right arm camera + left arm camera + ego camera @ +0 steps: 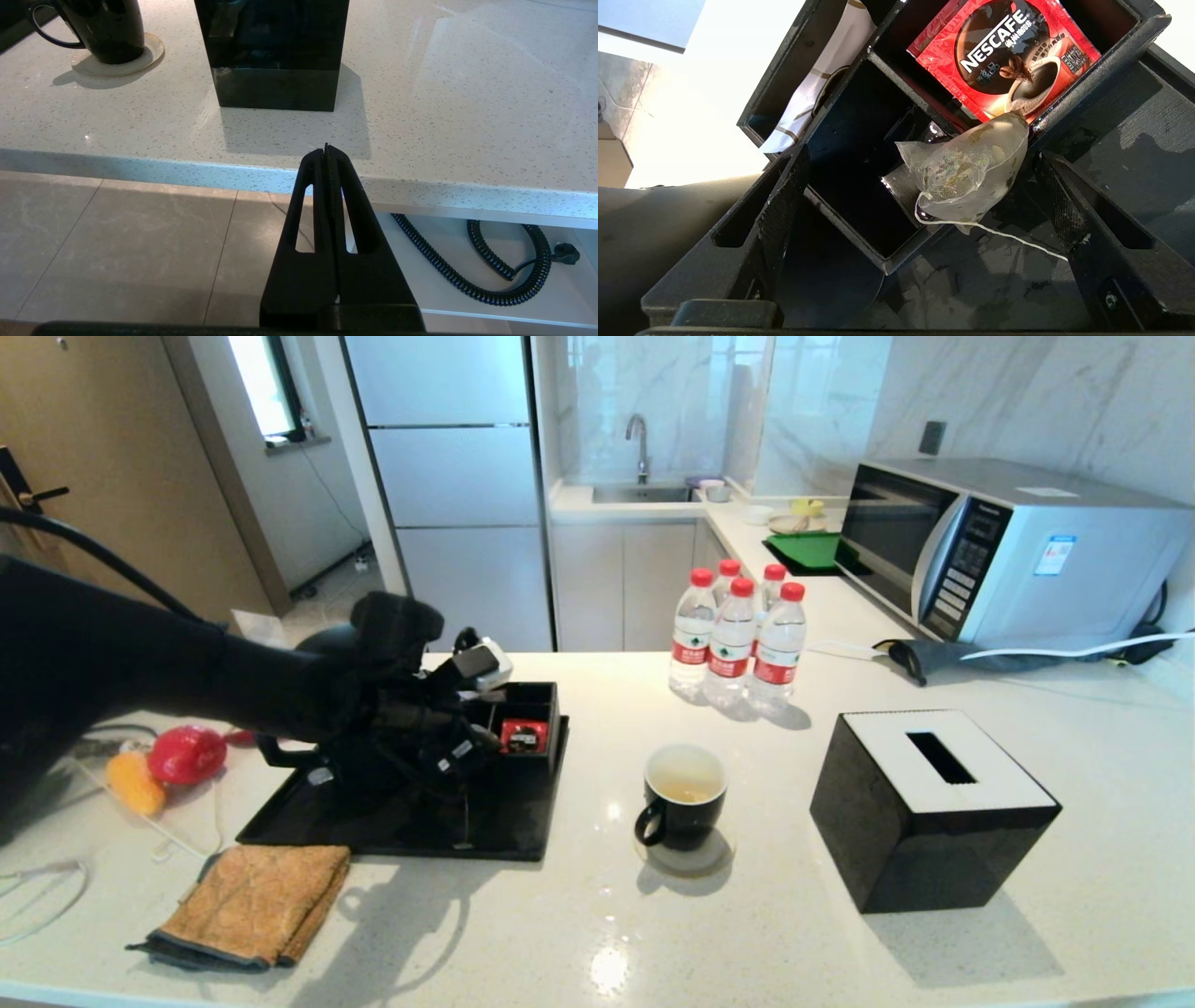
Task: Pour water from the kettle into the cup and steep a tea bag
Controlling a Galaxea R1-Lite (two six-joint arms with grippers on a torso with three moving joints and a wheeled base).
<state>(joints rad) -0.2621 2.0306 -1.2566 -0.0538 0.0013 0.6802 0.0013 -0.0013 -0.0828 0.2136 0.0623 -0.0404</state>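
The head camera looks forward and down over the white speckled stone bench (pixel 597 915), the left wrist camera peers close into a black compartmented plastic organiser (pixel 859 196), and the right wrist camera, above bench edge, shares the glossy black mug (pixel 107 28) at 11 o'clock.

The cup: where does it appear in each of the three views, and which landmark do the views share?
Head view: the cup stands mid-counter on a coaster, left of the black tissue box.
Left wrist view: not in it.
Right wrist view: the cup is in the top left corner.
Shared landmark: the tissue box, beside the cup in the head and right wrist views.
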